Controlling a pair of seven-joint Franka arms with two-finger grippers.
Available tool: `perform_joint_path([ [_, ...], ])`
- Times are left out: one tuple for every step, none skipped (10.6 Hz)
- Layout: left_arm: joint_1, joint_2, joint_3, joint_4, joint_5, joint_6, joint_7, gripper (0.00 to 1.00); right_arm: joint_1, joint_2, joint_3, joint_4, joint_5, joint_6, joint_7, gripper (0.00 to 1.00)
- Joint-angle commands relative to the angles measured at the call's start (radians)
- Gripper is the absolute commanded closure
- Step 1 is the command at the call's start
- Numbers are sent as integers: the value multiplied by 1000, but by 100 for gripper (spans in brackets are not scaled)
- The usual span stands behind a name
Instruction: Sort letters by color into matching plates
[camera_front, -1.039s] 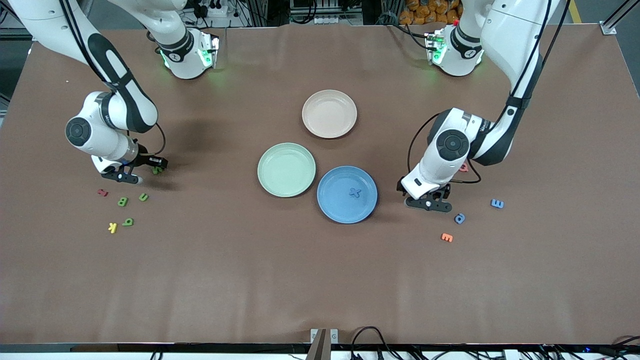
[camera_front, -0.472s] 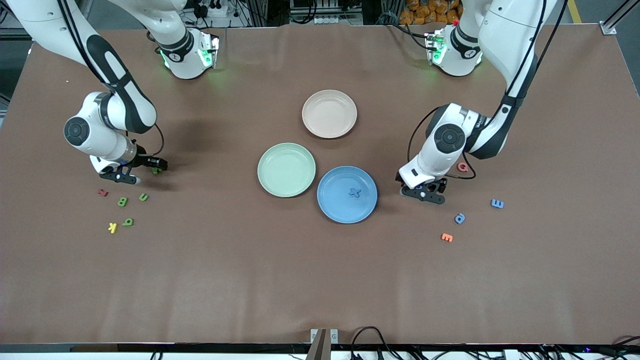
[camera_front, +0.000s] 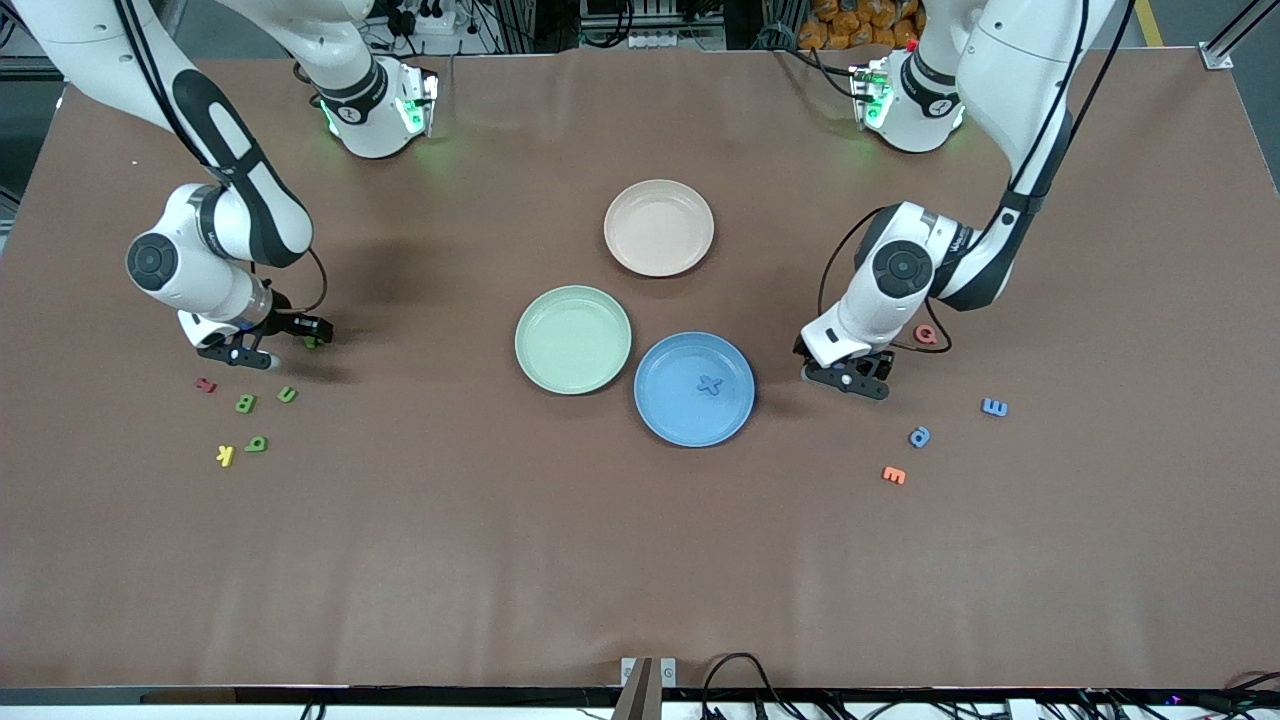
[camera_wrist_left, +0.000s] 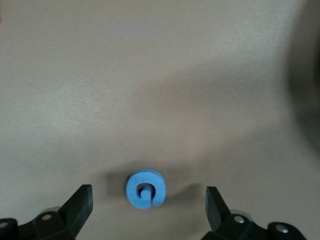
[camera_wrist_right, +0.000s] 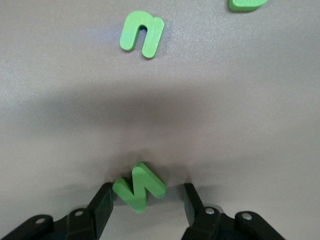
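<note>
Readable letters: blue X (camera_front: 710, 385) on the blue plate (camera_front: 672, 420); red Q (camera_front: 927, 334), blue E (camera_front: 993, 407), green B (camera_front: 245, 403).

Plates: three; the green plate (camera_front: 555, 360) holds nothing.

My left claw (camera_wrist_left: 148, 202) is spread wide around a blue letter (camera_wrist_left: 144, 188) on the worktop (camera_front: 640, 560).

My right claw (camera_wrist_right: 145, 202) has one finger (camera_wrist_right: 102, 202) touching a tilted green Z (camera_wrist_right: 139, 187); whether it grips, cannot tell.

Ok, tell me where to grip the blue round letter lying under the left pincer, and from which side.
Come straight down: the blue letter lies flat on the table, centred between the open left pincer fingers. Close across its outer ring, pressing the curved rim on both sides; avoid the notch and inner stub, which look harder to hold.
</note>
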Motion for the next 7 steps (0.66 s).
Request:
perform_joint_path([
  [24,0,-9,-17,24,16,18,0,-14,25,11,7,4,30,-14,38],
  [26,8,-9,-16,24,14,18,0,-14,25,11,7,4,30,-12,39],
  [27,17,-9,-14,24,16,18,0,-14,25,11,7,2,30,-14,44],
  [27,20,-9,-9,24,14,18,0,-14,25,11,9,4,31,-12,47],
  [26,20,-9,-6,24,14,18,0,-14,25,11,9,4,31,-12,53],
  [24,20,-9,-6,23,14,17,4,-14,25,11,10,4,31,-12,59],
  [26,20,-7,-5,23,14,11,37,-14,25,11,15,4,30,-12,61],
])
